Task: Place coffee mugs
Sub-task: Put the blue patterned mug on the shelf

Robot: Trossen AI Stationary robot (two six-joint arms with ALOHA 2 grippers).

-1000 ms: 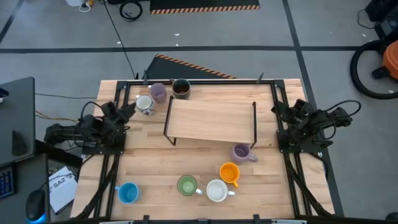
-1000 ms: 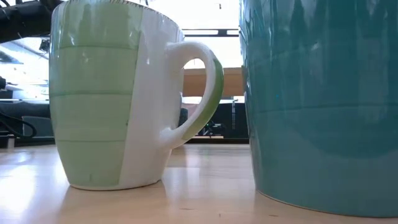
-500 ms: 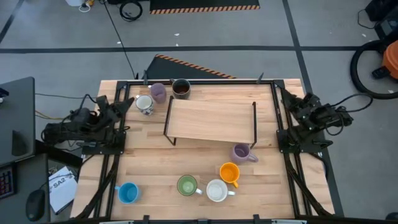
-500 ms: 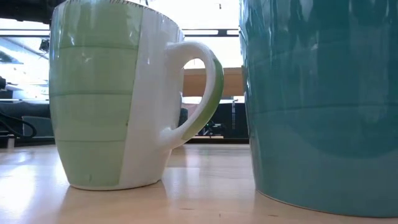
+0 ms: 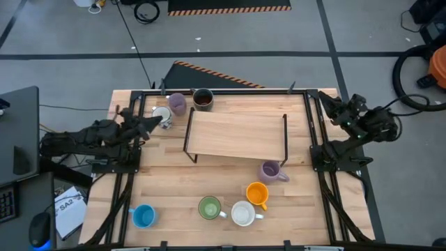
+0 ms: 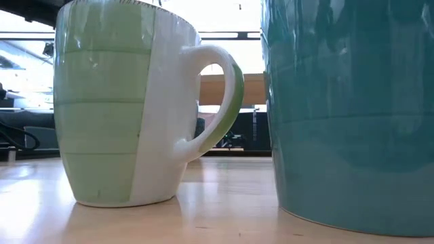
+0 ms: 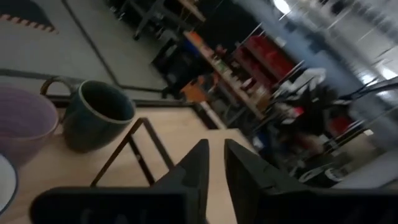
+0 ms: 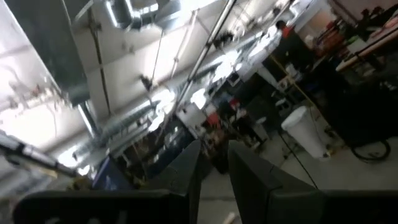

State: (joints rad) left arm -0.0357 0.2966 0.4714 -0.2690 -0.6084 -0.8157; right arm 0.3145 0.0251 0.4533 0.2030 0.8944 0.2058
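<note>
Eight coffee mugs stand on their bases on the wooden table. At the far left are a white patterned one [image 5: 162, 116], a lavender one [image 5: 177, 103] and a dark brown one [image 5: 203, 99]. Toward the near edge are a lavender [image 5: 270, 171], orange [image 5: 257, 194], white [image 5: 243, 213], green [image 5: 209, 208] and blue [image 5: 143, 216] mug. My left gripper [image 5: 149, 123] hovers at the table's left edge beside the patterned mug, its fingers [image 7: 200, 163] a narrow gap apart and holding nothing. My right gripper [image 5: 333, 104] is raised at the far right corner, tilted upward, and also holds nothing.
A wooden shelf on black wire legs [image 5: 237, 134] stands across the table's middle. In the low view the green mug [image 6: 135, 102] and the blue mug [image 6: 352, 108] fill the foreground. Black frame rails [image 5: 125, 188] run along both side edges.
Both arms have unfolded from their rest at the table's sides. My left gripper has sunk slightly and tipped up to level, reaching a little toward the patterned mug. My right gripper has climbed, turned and swung toward the far right corner. No mug has moved.
</note>
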